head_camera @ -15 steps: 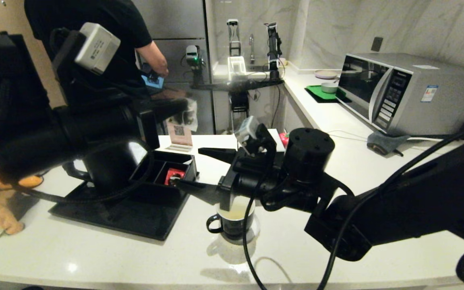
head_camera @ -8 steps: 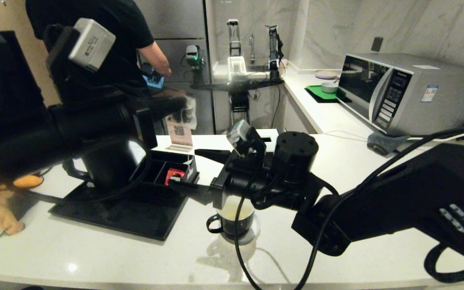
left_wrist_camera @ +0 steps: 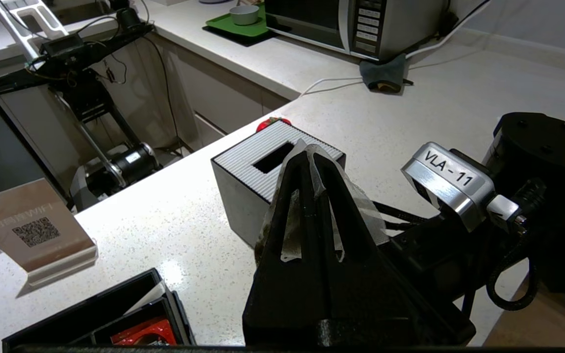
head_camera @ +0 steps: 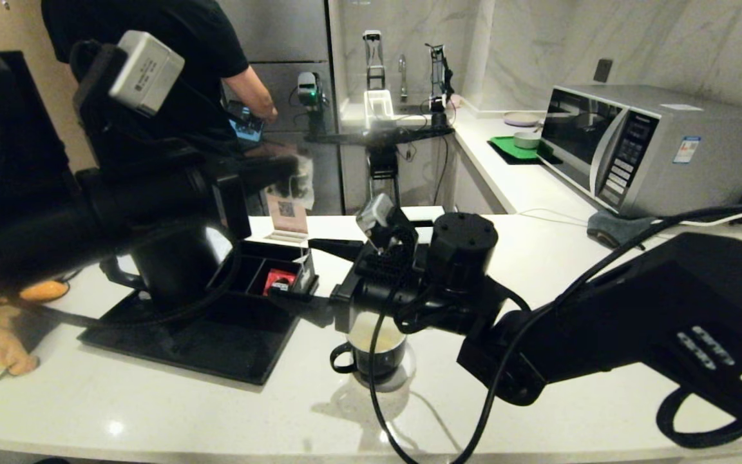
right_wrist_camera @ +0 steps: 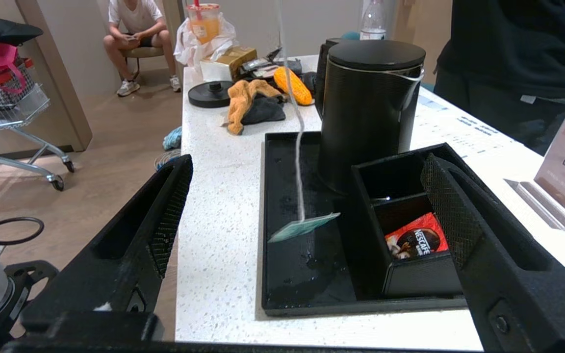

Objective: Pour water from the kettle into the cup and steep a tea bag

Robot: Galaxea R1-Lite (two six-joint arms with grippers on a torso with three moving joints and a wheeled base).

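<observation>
Head overlooks counter; wrists close, share tray (right_wrist_camera: 307, 299).

Left gripper (left_wrist_camera: 307, 162) pinched closed; right gripper (right_wrist_camera: 307, 196) spread wide.

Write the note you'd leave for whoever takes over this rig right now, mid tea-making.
Left gripper: shut on the tea bag, held up in the air above the counter, not over the cup.
Right gripper: open, holding nothing, above the cup; the bag's string and paper tag dangle between its fingers.
Kettle: upright on the black tray, lid on.
Done: the cup holds water.
Left: bring the tea bag over the cup, lower it into the water, let it steep.
</observation>
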